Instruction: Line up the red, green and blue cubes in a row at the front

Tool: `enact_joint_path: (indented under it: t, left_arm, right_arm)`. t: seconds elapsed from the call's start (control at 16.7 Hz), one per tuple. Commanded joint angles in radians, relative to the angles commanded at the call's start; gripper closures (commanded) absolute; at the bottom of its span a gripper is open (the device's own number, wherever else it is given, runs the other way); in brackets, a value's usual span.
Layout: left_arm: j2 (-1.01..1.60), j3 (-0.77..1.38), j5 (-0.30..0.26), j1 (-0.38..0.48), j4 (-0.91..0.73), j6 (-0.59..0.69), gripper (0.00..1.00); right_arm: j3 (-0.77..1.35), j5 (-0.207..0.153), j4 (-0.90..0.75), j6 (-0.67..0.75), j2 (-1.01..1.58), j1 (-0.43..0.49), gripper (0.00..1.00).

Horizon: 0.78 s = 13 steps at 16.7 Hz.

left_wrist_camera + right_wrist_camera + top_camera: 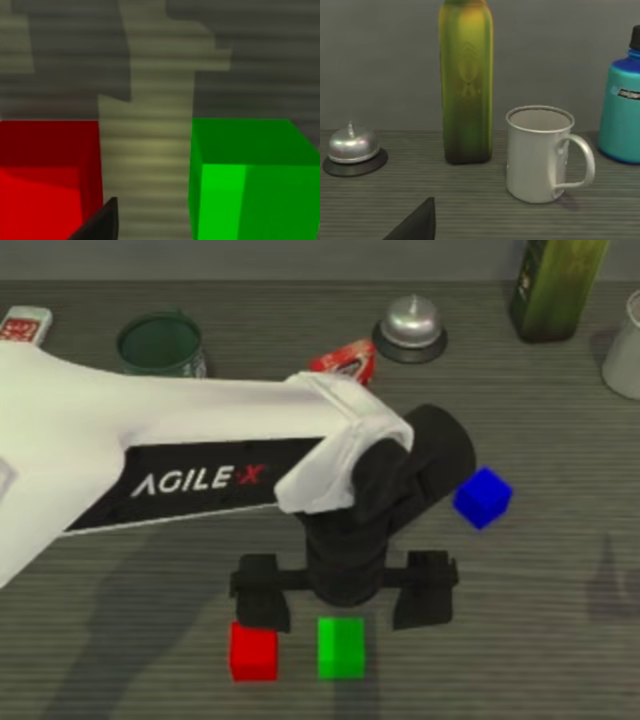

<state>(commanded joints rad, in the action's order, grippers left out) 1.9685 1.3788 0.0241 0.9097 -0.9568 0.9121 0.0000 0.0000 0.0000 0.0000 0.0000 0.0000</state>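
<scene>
Left gripper (343, 592): fingers spread wide, holding nothing, hovering just behind the red cube (253, 651) and green cube (341, 647), which are sitting side by side, slightly apart. Blue cube (483, 497): lying well apart, back-right of the gripper. Step: judged as placing green done; next, fetching blue. Right arm: not showing overhead.

- The left gripper (343, 592) was black, on a white arm (120, 430) lettered "AGILEX".
- Just before its fingers sat the bright red cube (253, 651) and the bright green cube (341, 646).
- Beyond its right finger lay the deep blue cube (483, 497).
- The table (520, 640) was grey, finely striped.
</scene>
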Motion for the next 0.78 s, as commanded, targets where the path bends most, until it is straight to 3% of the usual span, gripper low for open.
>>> enact_joint_path:
  t: [0.3,0.6,0.78]
  left_arm:
    - [-0.057,0.089,0.001,-0.009,-0.143,0.002,0.00]
    - [-0.054,0.088,0.001,-0.004,-0.143,0.002,0.00]
    - [-0.114,0.035,0.006,-0.043,-0.104,-0.004,0.00]
  right_arm:
    - [0.000,0.000,0.000,0.000,0.000,0.000,0.00]
    - [0.000,0.000,0.000,0.000,0.000,0.000,0.00]
    - [0.061,-0.002,-0.043,-0.009,0.061,0.017,0.00]
